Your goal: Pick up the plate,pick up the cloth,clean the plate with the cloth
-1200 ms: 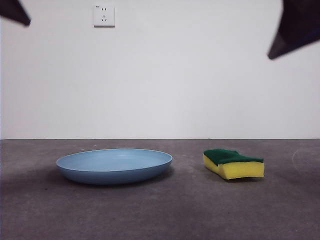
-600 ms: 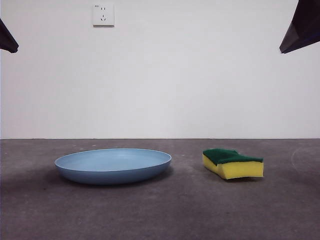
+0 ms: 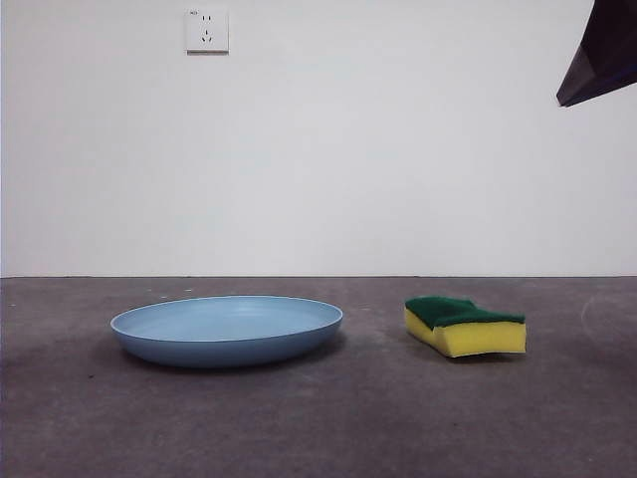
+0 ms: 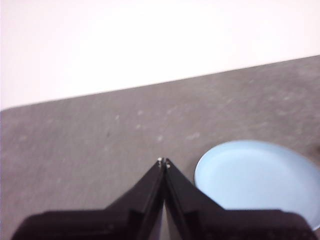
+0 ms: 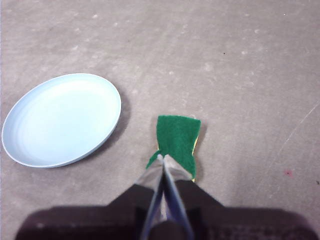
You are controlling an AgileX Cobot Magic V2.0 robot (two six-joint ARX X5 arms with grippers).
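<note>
The light-blue plate (image 3: 227, 330) lies flat on the grey table, left of centre in the front view, and shows too in the left wrist view (image 4: 257, 177) and the right wrist view (image 5: 62, 119). The cloth, a yellow sponge with a green top (image 3: 465, 326), rests to the plate's right, apart from it. My right gripper (image 5: 162, 158) hangs high above the sponge (image 5: 176, 138), jaws shut and empty; only its dark tip (image 3: 602, 55) shows at the front view's top right corner. My left gripper (image 4: 163, 162) is shut, empty, raised beside the plate.
A white wall socket (image 3: 207, 31) sits high on the back wall. Bare grey table (image 3: 328, 428) spreads in front of the plate and sponge and to both sides.
The dark tip at the top left corner has withdrawn out of the front view. The tip at the top right has pulled up and to the right. Plate and sponge have not moved.
</note>
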